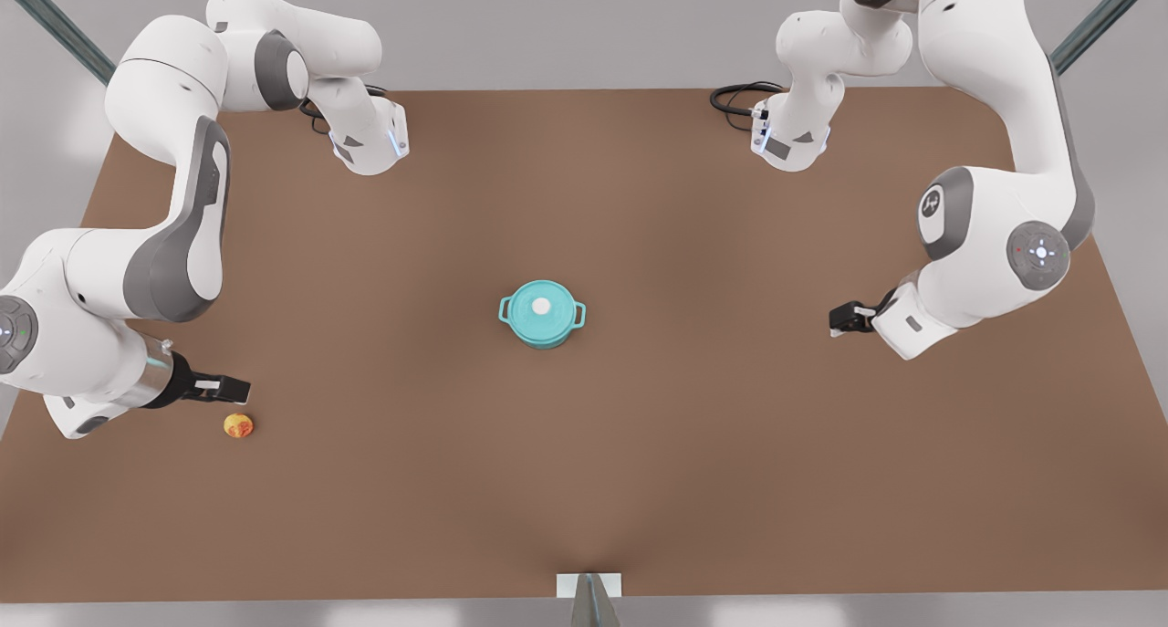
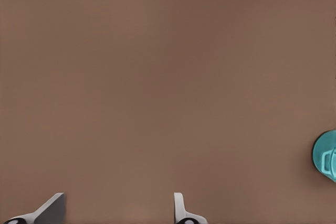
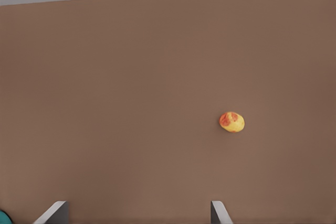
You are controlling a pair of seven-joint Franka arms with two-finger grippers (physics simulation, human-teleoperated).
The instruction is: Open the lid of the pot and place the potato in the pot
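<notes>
The lid [image 1: 541, 306] sits on the pot [image 1: 542, 328]. The potato [image 1: 238, 425] lies just beside the right gripper [image 1: 239, 391]. The left gripper [image 1: 836, 320] is far off. Both have fingers apart, holding nothing.

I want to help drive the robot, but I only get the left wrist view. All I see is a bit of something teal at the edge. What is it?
Observer: That is the pot, in the middle of the table, with the pot lid on it.
Operator: Where is the potato?
Observer: The potato lies on the table close beside the right gripper, at the front view's left.
Operator: And the other arm?
Observer: The left gripper waits open at the front view's right, apart from the pot.
</notes>
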